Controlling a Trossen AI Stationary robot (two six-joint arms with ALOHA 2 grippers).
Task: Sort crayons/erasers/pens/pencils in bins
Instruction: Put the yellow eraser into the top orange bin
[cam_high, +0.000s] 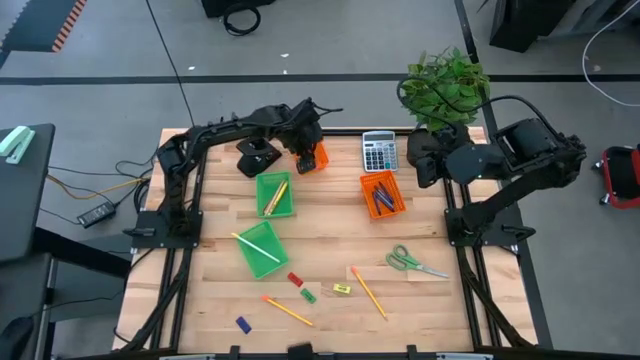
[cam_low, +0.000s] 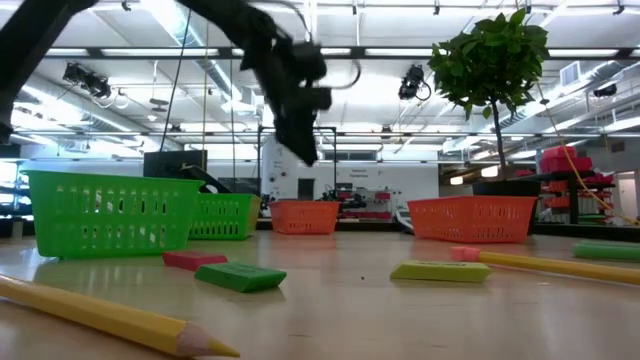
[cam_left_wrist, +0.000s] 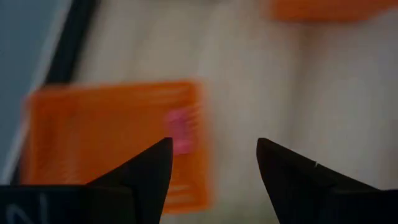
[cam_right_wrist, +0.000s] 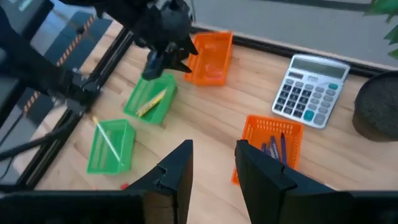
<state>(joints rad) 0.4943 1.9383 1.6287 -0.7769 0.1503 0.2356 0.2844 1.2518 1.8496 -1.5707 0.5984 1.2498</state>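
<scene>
My left gripper (cam_high: 306, 150) is open and empty, hovering over the far orange bin (cam_high: 314, 158). In the left wrist view a pink eraser (cam_left_wrist: 180, 134) lies inside that bin (cam_left_wrist: 112, 130). My right gripper (cam_right_wrist: 214, 163) is open and empty, raised at the far right by the plant. The second orange bin (cam_high: 382, 195) holds pens (cam_right_wrist: 277, 146). One green bin (cam_high: 275, 195) holds yellow sticks; a pencil (cam_high: 252, 245) lies across the other green bin (cam_high: 260, 252). Red (cam_high: 294, 279), green (cam_high: 308, 295), yellow (cam_high: 342, 289) and blue (cam_high: 242, 323) erasers and two pencils (cam_high: 286, 310) (cam_high: 368, 292) lie on the table.
A grey calculator (cam_high: 379, 151) lies at the far edge between the orange bins. Green-handled scissors (cam_high: 408, 262) lie at the right. A potted plant (cam_high: 445, 85) stands at the far right corner. A dark block (cam_high: 258, 157) sits left of the far orange bin.
</scene>
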